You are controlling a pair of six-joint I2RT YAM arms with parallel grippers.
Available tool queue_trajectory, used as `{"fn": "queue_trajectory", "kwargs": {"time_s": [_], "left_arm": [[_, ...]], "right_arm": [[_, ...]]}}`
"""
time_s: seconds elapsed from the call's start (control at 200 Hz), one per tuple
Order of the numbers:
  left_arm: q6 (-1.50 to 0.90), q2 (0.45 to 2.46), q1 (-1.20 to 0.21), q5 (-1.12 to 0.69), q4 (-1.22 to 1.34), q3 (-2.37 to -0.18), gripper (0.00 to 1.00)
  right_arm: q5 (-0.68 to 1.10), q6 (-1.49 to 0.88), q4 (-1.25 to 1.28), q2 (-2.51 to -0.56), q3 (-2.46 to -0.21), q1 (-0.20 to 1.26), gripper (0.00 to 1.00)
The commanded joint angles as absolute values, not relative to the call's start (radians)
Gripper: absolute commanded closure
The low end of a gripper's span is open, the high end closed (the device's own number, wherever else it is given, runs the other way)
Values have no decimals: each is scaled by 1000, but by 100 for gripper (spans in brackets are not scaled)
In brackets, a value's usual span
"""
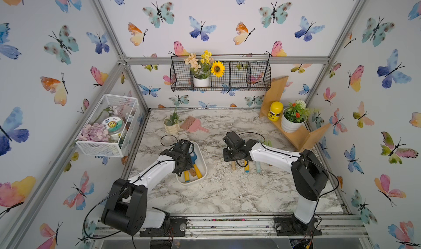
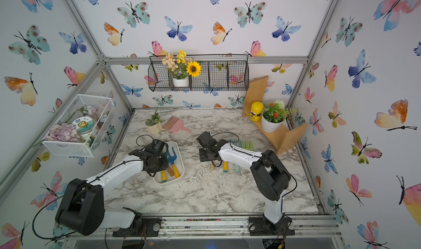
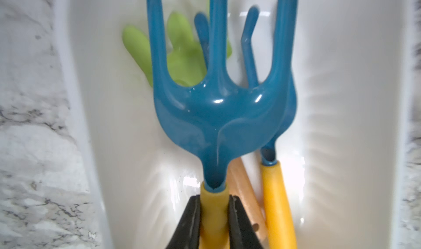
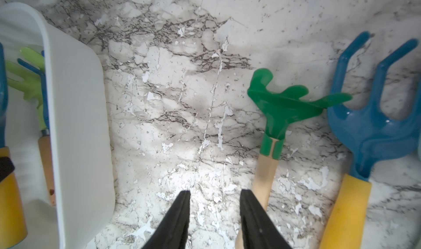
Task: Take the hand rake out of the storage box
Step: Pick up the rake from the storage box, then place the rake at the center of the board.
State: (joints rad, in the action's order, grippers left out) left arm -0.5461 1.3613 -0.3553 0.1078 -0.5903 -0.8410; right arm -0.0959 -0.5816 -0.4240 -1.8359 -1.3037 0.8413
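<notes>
In both top views the left arm hides much of the storage box (image 1: 202,159) (image 2: 181,159) on the surface (image 1: 216,195). The left wrist view shows the left fingers (image 3: 192,216) clenched on the yellow handle of the hand rake (image 3: 216,118), inside the box. Only the right wrist view shows the right fingers (image 4: 180,213): released, empty.

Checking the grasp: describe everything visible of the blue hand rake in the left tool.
The hand rake has a glossy blue, plastic-looking head with three long tines and a yellow handle. The left tool is shut on the handle just below the head. It points lengthwise inside the white storage box, over a light green rake head, beside a wooden handle and a second blue rake. Whether it is lifted is unclear.
</notes>
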Motion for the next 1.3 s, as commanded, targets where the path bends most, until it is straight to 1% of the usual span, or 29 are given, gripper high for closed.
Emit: {"fn": "queue_trajectory", "kwargs": {"time_s": [0.0, 0.12, 0.26, 0.411, 0.531, 0.686, 0.831, 1.292], "left_arm": [[-523, 1315, -362, 117, -663, -927, 84], [-527, 1302, -416, 137, -703, -1002, 84], [-551, 1325, -544, 192, -741, -1117, 83], [-573, 1423, -679, 228, -756, -1220, 82], [-581, 1537, -743, 232, -747, -1268, 82], [-578, 1680, -771, 225, -716, -1312, 82], [-577, 1772, -773, 213, -687, -1334, 82], [-614, 1934, -772, 173, -633, -1348, 82]], "right_arm": [[-136, -563, -440, -1794, -1305, 833, 57], [-146, -554, -457, -1775, -1308, 816, 57], [-156, -535, -471, -1728, -1285, 764, 57], [-150, -500, -492, -1658, -1236, 667, 57], [-152, -473, -520, -1609, -1197, 601, 57], [-140, -459, -523, -1541, -1140, 549, 57], [-131, -452, -526, -1510, -1109, 526, 56], [-98, -460, -497, -1522, -1068, 520, 57]]}}
